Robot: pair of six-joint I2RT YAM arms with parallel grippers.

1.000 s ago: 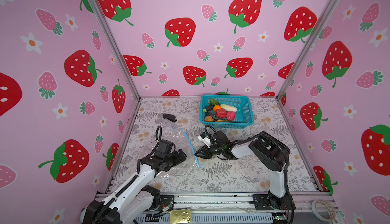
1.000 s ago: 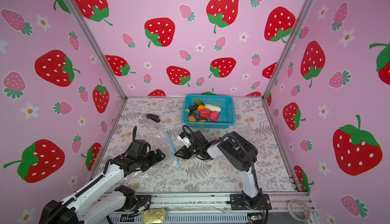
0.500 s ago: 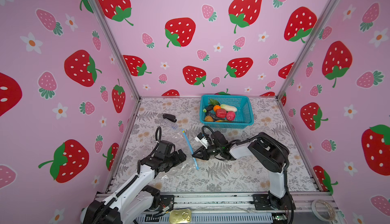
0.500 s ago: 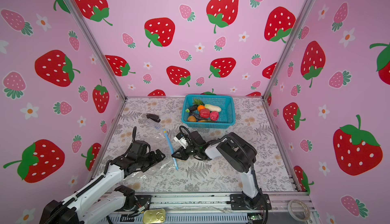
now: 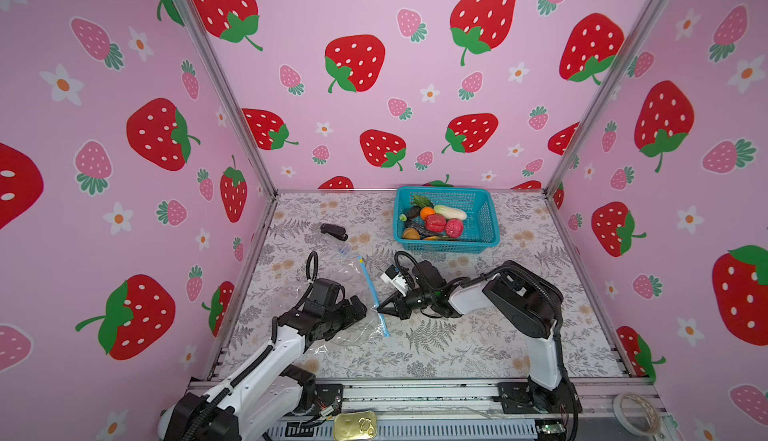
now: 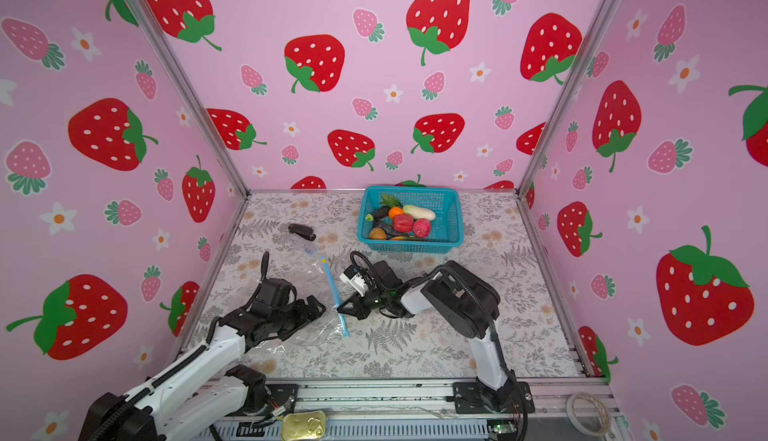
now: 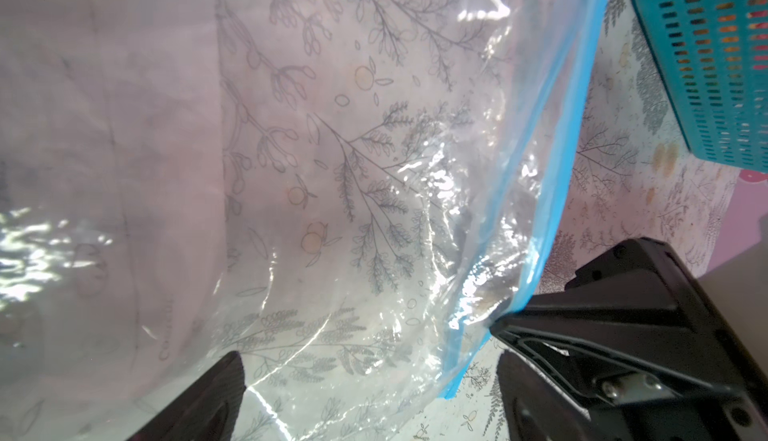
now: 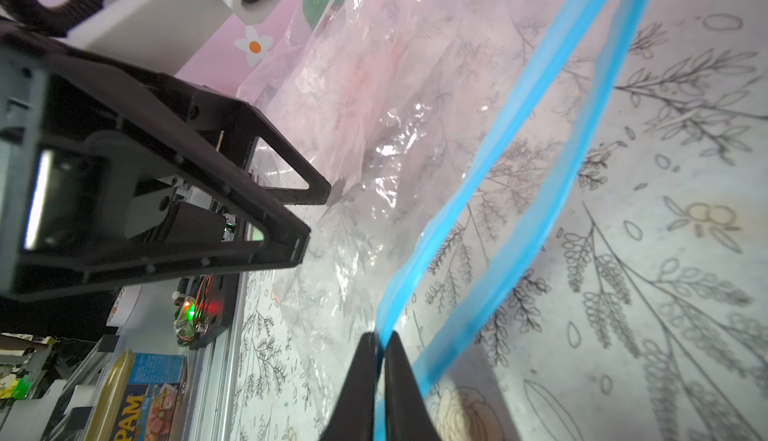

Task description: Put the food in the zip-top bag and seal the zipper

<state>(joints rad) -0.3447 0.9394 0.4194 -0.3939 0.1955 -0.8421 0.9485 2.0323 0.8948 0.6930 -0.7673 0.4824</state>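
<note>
The zip-top bag (image 5: 353, 277) (image 6: 313, 281) lies crinkled and transparent on the floral mat, with nothing showing inside it. Its light-blue zipper (image 5: 371, 289) (image 7: 557, 169) faces the right arm, its two lips parted. My right gripper (image 5: 380, 311) (image 8: 376, 343) is shut on one lip of the zipper (image 8: 478, 177), near the front end. My left gripper (image 5: 353, 314) (image 7: 370, 397) is open over the bag's body, a finger on each side of the plastic. The food (image 5: 434, 223) (image 6: 403, 223) sits heaped in the teal basket (image 5: 486, 227) at the back.
A small black object (image 5: 333, 232) and a clear scrap (image 5: 338, 248) lie behind the bag. A tin (image 5: 355, 426) and a tape roll (image 5: 636, 412) rest on the front rail. The basket (image 7: 715, 65) stands just behind the right arm.
My right gripper has moved left to the zipper and closed on one lip of it. The left gripper has stayed open over the bag.
</note>
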